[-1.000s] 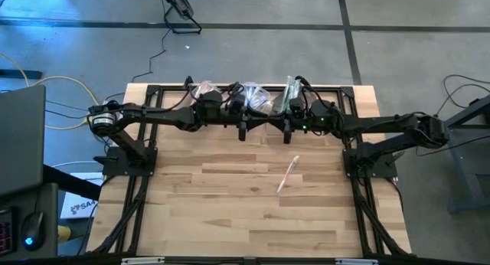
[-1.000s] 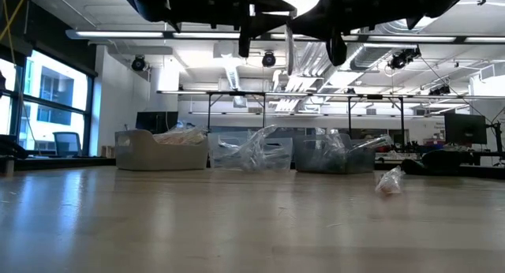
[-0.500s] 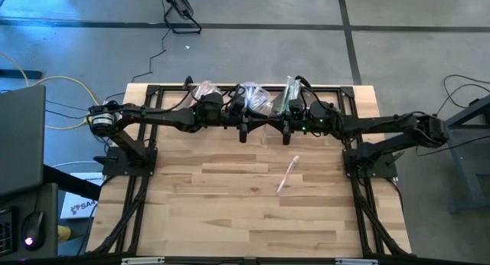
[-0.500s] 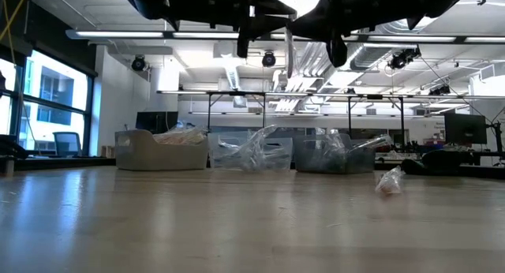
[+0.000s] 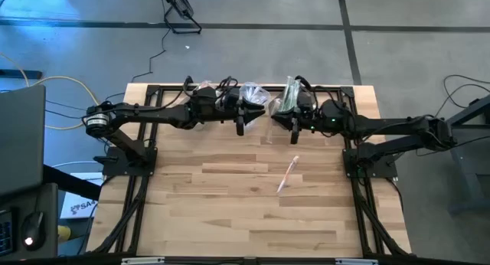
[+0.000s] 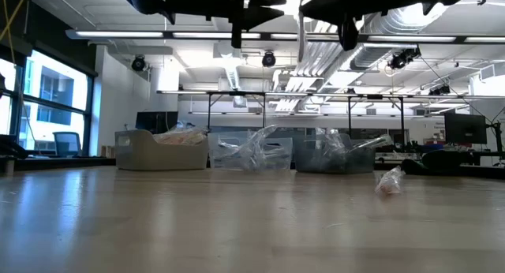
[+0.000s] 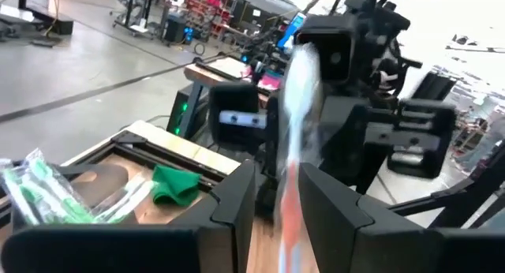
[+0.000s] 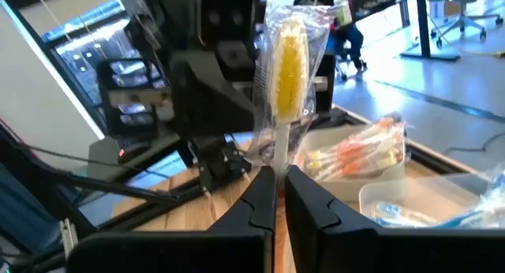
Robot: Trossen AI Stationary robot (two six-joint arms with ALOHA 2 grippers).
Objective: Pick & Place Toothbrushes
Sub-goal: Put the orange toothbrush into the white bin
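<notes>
Right gripper jaws clamp a yellow toothbrush (left gripper is empty); carry it squarely above the bins before release.

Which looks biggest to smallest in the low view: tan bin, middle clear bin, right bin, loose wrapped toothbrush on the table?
1. tan bin, middle clear bin and right bin: they look about alike in a row at the far edge, so no ranking among them.
2. loose wrapped toothbrush: clearly smallest, though it lies nearer the camera.
</notes>
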